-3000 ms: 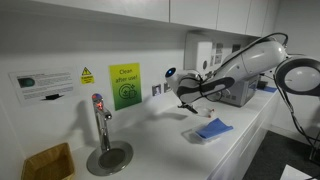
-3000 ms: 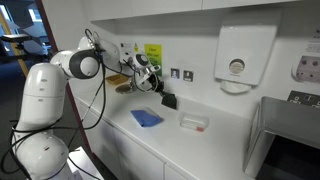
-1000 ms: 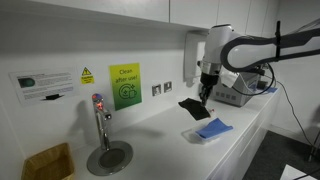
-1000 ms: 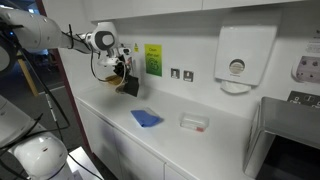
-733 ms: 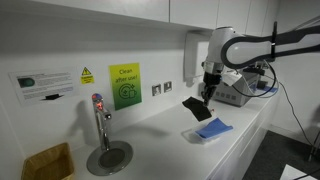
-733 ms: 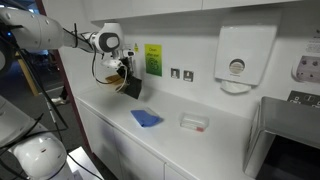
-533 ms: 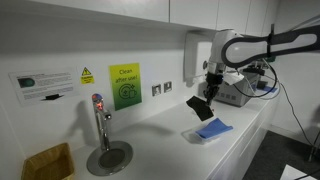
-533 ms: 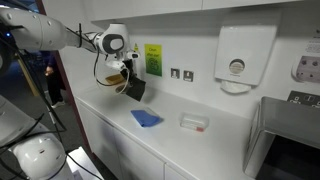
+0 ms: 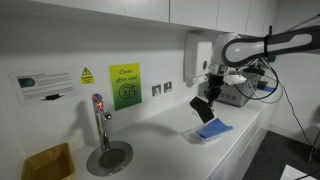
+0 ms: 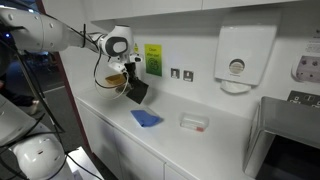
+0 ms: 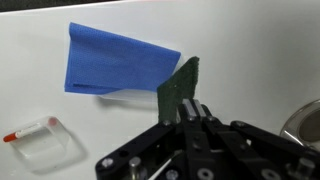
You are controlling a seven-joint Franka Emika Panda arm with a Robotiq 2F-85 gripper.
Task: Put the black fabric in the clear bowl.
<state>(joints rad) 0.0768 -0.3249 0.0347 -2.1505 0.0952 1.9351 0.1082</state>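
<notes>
- Fingers (image 11: 198,113) clenched on the black fabric (image 11: 178,90). In wrist view they pinch its near edge & the rest of the cloth sticks out past the tips.
- In an exterior view the black fabric (image 9: 203,108) dangles under the arm (image 9: 262,44), up in the air, not touching the surface (image 9: 160,130).
- In an exterior view, same: fabric (image 10: 137,91) hangs tilted, one corner lowest, w/ a gap btwn it & the white top below.
- Blue cloth (image 10: 147,118) lies over a second clear tub on the surface, near the hanging fabric & lower than it. In wrist view the fabric overlaps the blue cloth's edge.
- Clear bowl (image 10: 194,122) sits on the surface beyond the blue cloth, i.e. blue cloth is btwn the fabric & the bowl. Fabric is well apart from the bowl, not in it.
- Wrist view: clear bowl (image 11: 47,142) is at the frame's lower corner, faint vs. the white top, w/ a small red bit at its rim. Can't tell what the red bit is.
- Tap (image 9: 99,120) w/ a round drain plate stands at the far end of the surface from the arm.
- Green & yellow signs (image 9: 125,86) on the wall; paper dispenser (image 10: 237,58) on the wall above the bowl's end.
</notes>
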